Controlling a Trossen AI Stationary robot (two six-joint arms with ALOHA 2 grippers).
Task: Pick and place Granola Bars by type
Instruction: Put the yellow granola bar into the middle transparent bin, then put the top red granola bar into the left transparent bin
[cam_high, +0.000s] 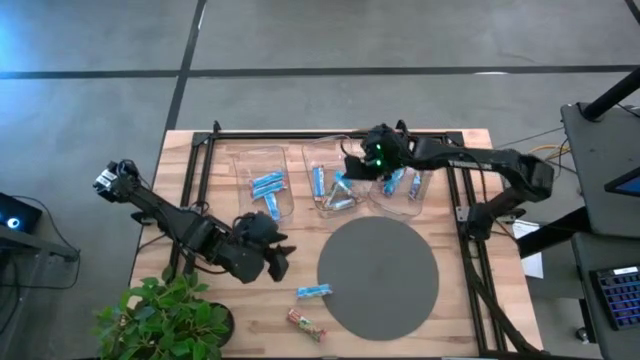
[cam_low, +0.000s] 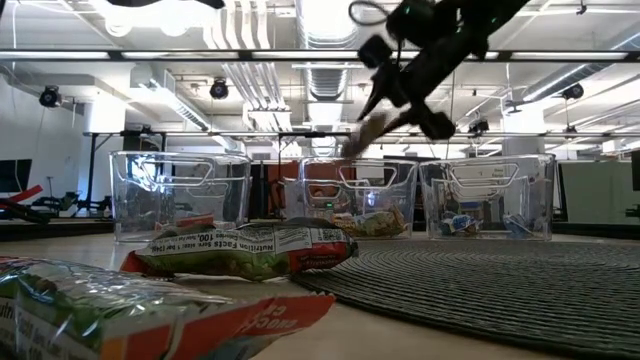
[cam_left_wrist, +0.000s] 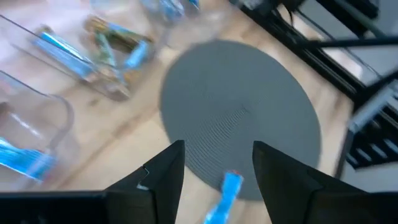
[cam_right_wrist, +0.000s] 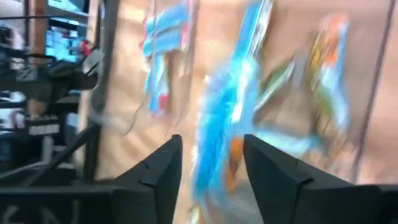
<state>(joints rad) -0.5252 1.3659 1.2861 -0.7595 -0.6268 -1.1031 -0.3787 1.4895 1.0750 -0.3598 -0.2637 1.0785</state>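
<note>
1. We saw the right gripper (cam_high: 352, 163) at upper centre of the high view, over the middle bin (cam_high: 334, 180), fingers apart around a bar (cam_right_wrist: 214, 134) — releasing it.
2. The left gripper (cam_left_wrist: 214, 168), jaws apart and empty, hovered lower left, near the blue bar (cam_high: 313, 291) and multicoloured bar (cam_high: 305, 324) lying on the table (cam_high: 470, 310).
3. The middle bin looked mixed — a drop there risked mis-sorting.

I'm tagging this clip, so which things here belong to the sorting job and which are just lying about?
Job:
- blue bar and multicoloured bar, loose on the table
- sorted bars in the clear bins
- left hand, open near the loose bars
- right hand over the middle bin

Lying about:
- round grey mat
- potted plant
</note>
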